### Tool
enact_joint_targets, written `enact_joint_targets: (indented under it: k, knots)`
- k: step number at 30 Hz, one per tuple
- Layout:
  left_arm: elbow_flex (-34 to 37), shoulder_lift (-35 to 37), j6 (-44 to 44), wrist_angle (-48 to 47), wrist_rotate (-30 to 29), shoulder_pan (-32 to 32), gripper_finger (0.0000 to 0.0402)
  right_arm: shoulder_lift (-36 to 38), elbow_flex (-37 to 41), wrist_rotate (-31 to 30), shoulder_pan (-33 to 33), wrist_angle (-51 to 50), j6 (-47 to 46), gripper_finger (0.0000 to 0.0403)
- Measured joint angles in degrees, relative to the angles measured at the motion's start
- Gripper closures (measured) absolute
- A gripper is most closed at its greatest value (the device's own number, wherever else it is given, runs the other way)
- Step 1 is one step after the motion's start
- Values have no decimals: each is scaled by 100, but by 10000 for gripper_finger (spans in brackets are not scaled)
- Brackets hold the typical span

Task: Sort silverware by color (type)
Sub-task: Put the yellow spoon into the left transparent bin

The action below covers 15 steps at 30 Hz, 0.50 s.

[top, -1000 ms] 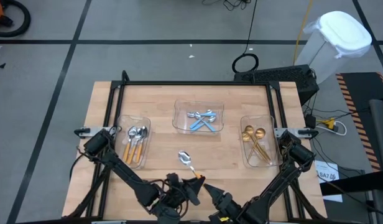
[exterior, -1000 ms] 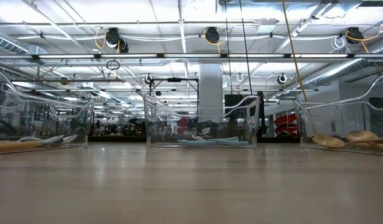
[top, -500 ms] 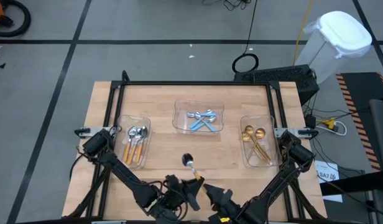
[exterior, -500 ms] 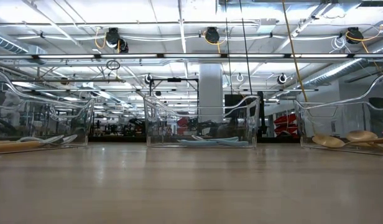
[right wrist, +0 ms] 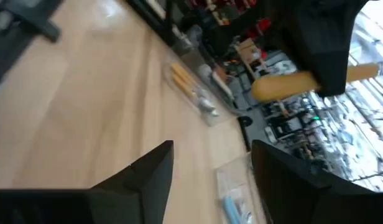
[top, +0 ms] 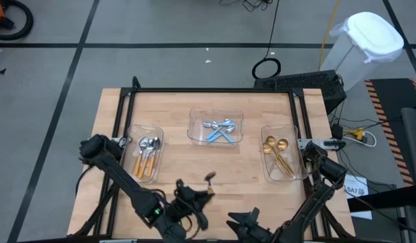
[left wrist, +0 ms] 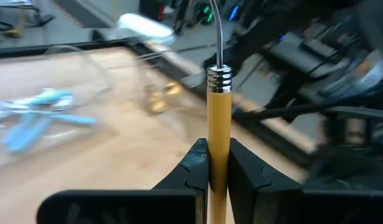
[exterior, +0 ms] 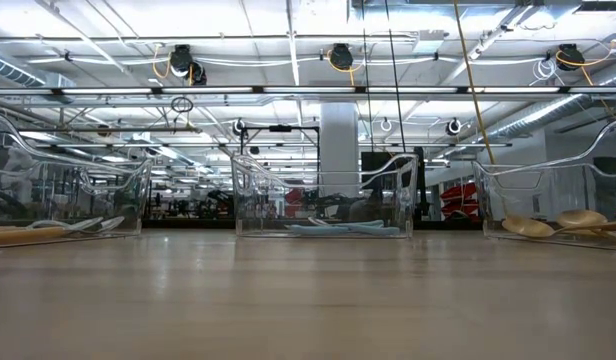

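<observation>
The orange-handled spoon (left wrist: 219, 118) stands upright, pinched by its handle in the left gripper (left wrist: 219, 163), whose fingers are closed on it, low in the high view just left of centre. That grip suits carrying it to the left tray (top: 135, 137) holding matching spoons (top: 146, 152). The right gripper (right wrist: 211, 163), fingers spread wide and empty, sits at the lower edge, out of the way.

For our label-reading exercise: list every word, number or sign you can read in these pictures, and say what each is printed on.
No text can be read with certainty.
White tag on the floor right of the table: dark characters, too small to read.
Spoons, trays, table and arms: no markings visible.
Wrist views: too blurred to show any.
</observation>
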State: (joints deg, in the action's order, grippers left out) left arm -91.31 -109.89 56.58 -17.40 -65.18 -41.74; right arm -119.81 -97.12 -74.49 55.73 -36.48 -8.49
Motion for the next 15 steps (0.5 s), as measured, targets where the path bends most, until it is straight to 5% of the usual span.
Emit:
enact_joint_targets:
  k: [8,15]
  knots:
    - [-2,793,2190,-3946,718,145,373,-2,0,173,288,-1535,-1330,200]
    - [-7,1053,3926,-6729,2319,420,373,-2,0,285,370,-3168,-2620,200]
